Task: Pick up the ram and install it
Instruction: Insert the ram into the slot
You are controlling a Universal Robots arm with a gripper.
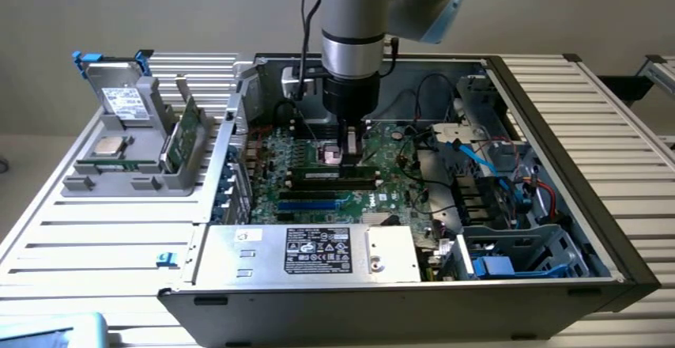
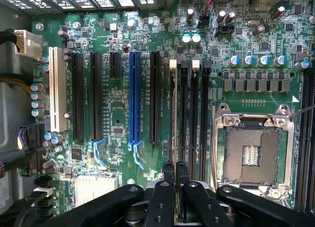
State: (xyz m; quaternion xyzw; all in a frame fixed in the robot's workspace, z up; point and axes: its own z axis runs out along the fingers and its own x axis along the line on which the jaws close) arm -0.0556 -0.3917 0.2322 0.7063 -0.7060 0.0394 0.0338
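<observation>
The ram, a narrow green stick with dark chips, stands on edge in a black memory slot on the motherboard inside the open computer case. My gripper comes straight down onto its top edge, with the fingers closed against the stick. In the wrist view the ram shows edge-on as a thin line that runs along the slot with the white latch into the narrow gap between my gripper's two black fingers. The empty processor socket lies beside the slots.
A grey fixture outside the case at the exterior view's left holds another upright green board and a processor chip. The power supply box sits at the case front. Cables and drive bays crowd the exterior view's right.
</observation>
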